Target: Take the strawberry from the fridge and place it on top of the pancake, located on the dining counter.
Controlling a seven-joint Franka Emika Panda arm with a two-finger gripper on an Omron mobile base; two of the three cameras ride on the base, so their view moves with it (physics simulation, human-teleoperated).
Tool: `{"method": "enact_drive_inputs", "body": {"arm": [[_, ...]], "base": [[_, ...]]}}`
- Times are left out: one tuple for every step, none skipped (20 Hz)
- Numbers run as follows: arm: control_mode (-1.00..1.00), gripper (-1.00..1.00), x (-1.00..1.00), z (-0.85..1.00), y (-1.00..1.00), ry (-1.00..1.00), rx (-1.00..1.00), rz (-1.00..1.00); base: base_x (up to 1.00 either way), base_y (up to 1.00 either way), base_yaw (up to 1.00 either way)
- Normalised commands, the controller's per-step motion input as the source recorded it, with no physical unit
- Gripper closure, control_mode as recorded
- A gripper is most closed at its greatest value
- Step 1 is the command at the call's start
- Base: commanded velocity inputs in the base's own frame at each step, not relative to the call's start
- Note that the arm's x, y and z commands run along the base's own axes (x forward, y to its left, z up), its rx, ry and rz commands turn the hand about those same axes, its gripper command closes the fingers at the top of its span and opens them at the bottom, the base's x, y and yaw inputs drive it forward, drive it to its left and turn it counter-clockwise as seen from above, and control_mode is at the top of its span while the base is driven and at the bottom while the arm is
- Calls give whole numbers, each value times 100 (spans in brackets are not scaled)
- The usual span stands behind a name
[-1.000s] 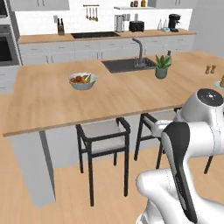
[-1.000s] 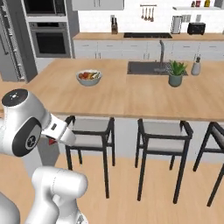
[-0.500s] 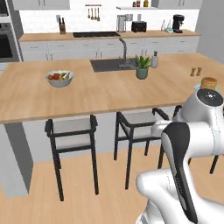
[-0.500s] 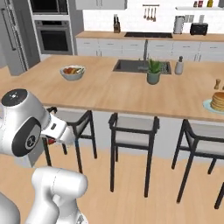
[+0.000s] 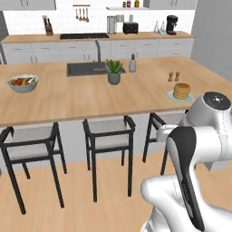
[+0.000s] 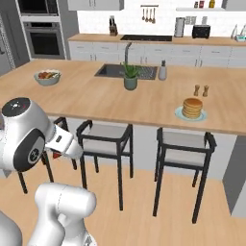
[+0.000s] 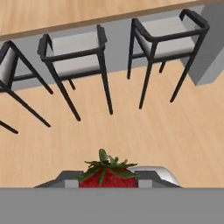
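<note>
With the strawberry [image 7: 108, 174] already clamped in the nearly closed gripper [image 7: 109, 181] (fetching done), carrying it onto the pancake [image 6: 192, 107] on the dining counter [image 6: 144, 103] remains.

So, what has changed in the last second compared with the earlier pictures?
The base drove right along the dining counter, so the pancake has come into view. Nothing on the counter itself moved. The gripper stays shut on the strawberry.

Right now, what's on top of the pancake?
Nothing: the pancake stack's top is bare on its dish. The strawberry sits in the pincer, over the floor by the stools; its lower half is hidden.
</note>
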Motion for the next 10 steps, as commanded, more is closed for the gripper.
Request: {"method": "enact_drive_inputs", "body": {"arm": [[100, 100, 0, 0, 0, 0, 0, 0], [100, 100, 0, 0, 0, 0, 0, 0], [100, 100, 0, 0, 0, 0, 0, 0], [100, 100, 0, 0, 0, 0, 0, 0], [100, 100, 0, 0, 0, 0, 0, 0], [100, 100, 0, 0, 0, 0, 0, 0], [100, 100, 0, 0, 0, 0, 0, 0], [100, 100, 0, 0, 0, 0, 0, 0], [100, 100, 0, 0, 0, 0, 0, 0], [100, 100, 0, 0, 0, 0, 0, 0]], "base": [[7, -100, 0], [24, -100, 0], [49, -100, 0], [60, -100, 0], [67, -100, 0], [70, -100, 0], [71, -100, 0], [71, -100, 0], [64, -100, 0], [64, -100, -1]]}}
